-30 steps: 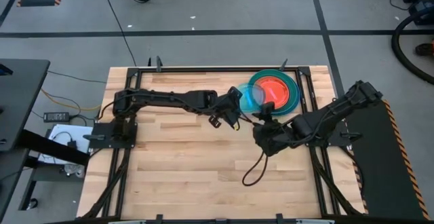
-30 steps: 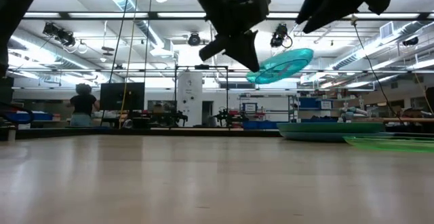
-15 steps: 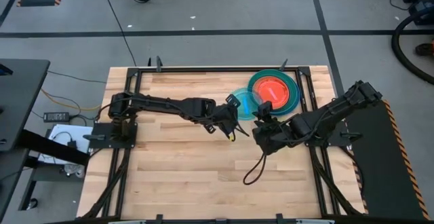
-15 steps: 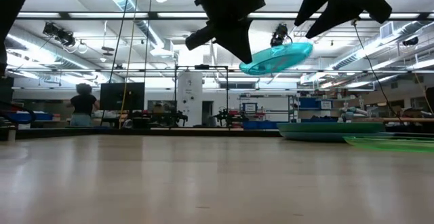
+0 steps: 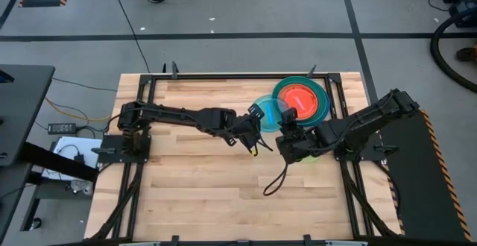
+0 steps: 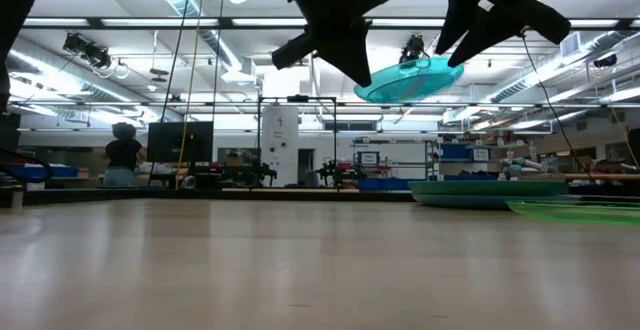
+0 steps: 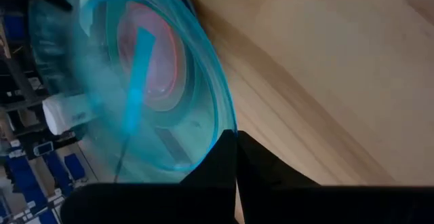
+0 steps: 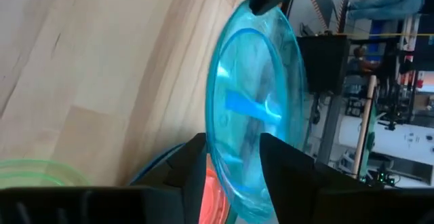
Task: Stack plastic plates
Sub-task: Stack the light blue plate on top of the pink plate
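We hold the small translucent cyan plastic plate (image 5: 268, 109) in the air, just beside the stack of an orange plate (image 5: 298, 99) on larger teal plates (image 5: 319, 91). Our left gripper (image 7: 235, 142) pinches its rim; our right gripper (image 8: 232, 157) straddles the opposite rim, jaws parted. A green plate (image 6: 580, 209) lies beside the stack. We should close right before left lets go.

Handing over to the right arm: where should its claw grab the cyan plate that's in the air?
On the free rim opposite the left claw, which pinches one edge. The cyan plate hangs tilted above the table, thin and shallow, so probably only an edge pinch works. The right claw straddles that rim, open; closing edge-on there looks best.
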`<state>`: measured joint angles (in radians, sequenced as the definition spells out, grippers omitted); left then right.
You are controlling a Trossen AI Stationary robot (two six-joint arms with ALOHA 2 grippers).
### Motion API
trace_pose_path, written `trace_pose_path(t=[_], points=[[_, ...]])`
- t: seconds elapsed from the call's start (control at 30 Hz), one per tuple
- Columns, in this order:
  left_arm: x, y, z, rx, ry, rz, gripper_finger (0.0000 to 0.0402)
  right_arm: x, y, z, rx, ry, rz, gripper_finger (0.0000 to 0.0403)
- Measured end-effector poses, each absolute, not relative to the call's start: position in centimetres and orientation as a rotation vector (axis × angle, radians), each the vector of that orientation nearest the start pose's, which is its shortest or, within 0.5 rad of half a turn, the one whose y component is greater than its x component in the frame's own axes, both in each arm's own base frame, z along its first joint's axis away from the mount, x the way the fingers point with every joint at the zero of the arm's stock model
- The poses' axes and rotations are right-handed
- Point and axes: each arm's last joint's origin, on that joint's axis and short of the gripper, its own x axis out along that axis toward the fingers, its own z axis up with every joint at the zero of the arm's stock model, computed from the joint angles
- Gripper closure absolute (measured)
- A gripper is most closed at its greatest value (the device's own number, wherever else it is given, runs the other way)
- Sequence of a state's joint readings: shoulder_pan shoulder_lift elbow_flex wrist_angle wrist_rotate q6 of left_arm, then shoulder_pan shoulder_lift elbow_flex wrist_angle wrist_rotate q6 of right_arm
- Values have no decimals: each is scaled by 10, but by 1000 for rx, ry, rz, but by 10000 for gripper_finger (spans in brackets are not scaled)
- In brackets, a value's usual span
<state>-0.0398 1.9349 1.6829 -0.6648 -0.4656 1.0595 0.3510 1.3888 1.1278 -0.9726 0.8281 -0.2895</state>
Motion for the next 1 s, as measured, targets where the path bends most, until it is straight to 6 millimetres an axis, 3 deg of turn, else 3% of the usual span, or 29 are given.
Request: trace_pose_path(t=[0.37,0.8,1.0], points=[[423,-5,273,1206,1039,-109,397,246,65,275,-962,1116,-259,284],[424,-5,274,1207,1034,-105,397,245,66,274,-939,1124,-220,361],[424,-5,274,1210,1035,-104,397,245,66,274,-932,1127,-207,379]])
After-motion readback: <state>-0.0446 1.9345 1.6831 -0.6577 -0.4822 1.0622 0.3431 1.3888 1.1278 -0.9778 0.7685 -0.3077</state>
